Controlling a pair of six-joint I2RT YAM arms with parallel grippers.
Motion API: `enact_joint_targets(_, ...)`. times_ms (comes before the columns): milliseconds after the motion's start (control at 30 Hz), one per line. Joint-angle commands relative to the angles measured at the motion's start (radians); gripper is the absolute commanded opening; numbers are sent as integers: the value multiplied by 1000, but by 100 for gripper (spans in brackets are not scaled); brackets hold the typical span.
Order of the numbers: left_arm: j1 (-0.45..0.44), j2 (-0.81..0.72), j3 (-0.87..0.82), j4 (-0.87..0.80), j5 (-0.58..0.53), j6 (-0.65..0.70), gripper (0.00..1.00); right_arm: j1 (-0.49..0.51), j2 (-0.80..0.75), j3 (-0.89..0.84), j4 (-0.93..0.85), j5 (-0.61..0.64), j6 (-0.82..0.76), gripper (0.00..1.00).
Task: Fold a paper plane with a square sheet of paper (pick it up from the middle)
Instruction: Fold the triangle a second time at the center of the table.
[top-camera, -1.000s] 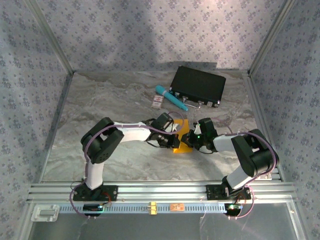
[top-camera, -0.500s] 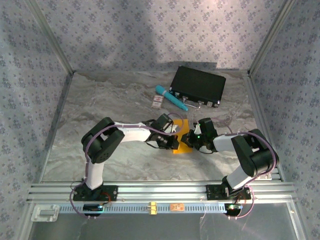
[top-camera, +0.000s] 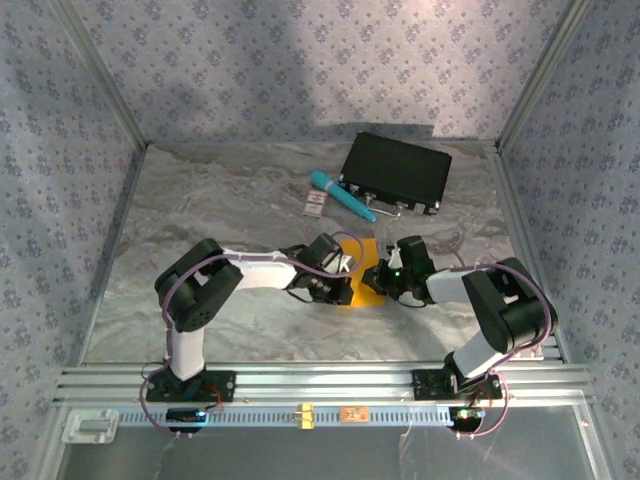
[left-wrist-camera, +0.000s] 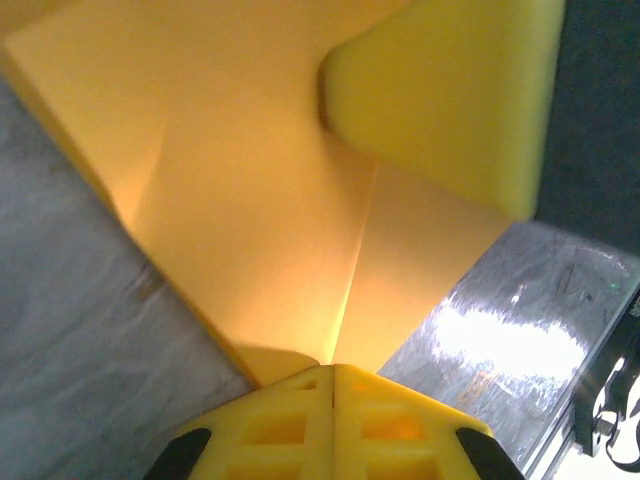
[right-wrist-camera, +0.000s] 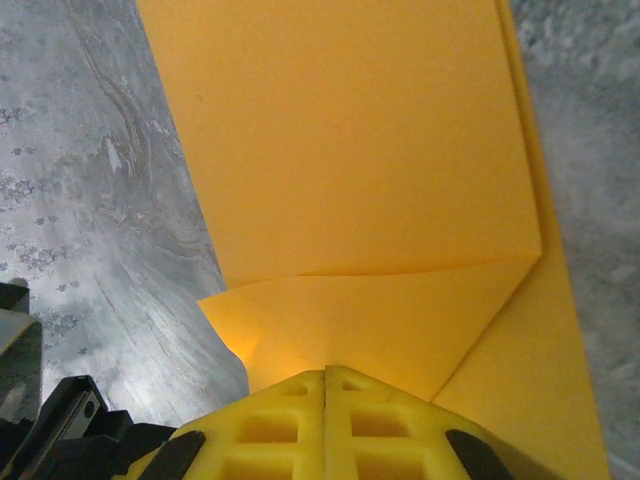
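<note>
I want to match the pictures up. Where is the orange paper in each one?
Top external: the orange paper is small, mid-table.
Left wrist: it spreads across the top and centre.
Right wrist: it covers the top, centre and right.
Shared landmark: the grey marbled table beside it.

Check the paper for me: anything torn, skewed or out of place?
Nothing stands out. The square sheet of paper lies folded between the shut left gripper and right gripper, with no tear showing.
</note>
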Motion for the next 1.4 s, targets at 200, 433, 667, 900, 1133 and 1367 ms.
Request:
enact_joint_targets(200,-19,-88,-87,-79,-43,25,0,-10,32,-32,-74,62,1,0)
enact_joint_targets(433,-16,-205,-77,-30,-81,11,0,-11,21,-33,-75,63,5,0)
enact_joint_targets(667,13,-100,32,16,-25,-25,0,-10,23,-32,-71,63,7,0)
enact_joint_targets(900,13,24,112,16,-34,-42,0,-11,26,-32,-62,56,9,0)
enact_joint_targets(1133,13,64,101,-65,-72,-11,0,-16,8,-30,-63,51,7,0)
enact_joint_targets(1367,13,66,21,-55,-85,-13,0,-17,-59,-2,-72,31,-30,0)
